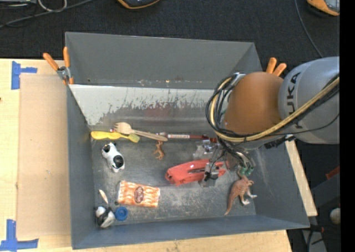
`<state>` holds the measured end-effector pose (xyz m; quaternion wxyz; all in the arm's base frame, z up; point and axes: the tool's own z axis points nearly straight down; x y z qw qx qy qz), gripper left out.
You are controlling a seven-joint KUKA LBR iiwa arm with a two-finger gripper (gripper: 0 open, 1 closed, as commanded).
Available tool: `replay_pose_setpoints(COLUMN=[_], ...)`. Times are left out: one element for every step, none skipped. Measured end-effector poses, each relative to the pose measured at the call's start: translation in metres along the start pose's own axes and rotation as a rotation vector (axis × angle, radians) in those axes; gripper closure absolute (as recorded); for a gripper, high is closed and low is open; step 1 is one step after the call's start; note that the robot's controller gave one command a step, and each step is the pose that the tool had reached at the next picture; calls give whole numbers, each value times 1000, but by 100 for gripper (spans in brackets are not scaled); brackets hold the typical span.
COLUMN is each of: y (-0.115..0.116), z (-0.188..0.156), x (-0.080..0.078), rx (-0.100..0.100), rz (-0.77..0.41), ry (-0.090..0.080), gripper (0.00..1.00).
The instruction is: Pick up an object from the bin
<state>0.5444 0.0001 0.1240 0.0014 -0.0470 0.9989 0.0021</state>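
We see the hand (pixel 209 171) down on the right end of a long red plastic toy (pixel 180 173), right of centre in the grey metal bin (pixel 166 73); apart or clamped, we cannot tell

A red plastic tool (pixel 187 172) lies flat on the bin floor (pixel 183 205) — long, flattish, with a dark slot along its middle. It sits right of centre, lengthwise across — right end angled slightly toward the far wall.

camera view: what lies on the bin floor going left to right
cow toy → orange packet → red tool → brown dinosaur
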Motion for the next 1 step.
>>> replay_pose_setpoints(y=[-62], z=[-78], x=[-20], rx=[-1], rz=[-57], ry=[-2], gripper=[100])
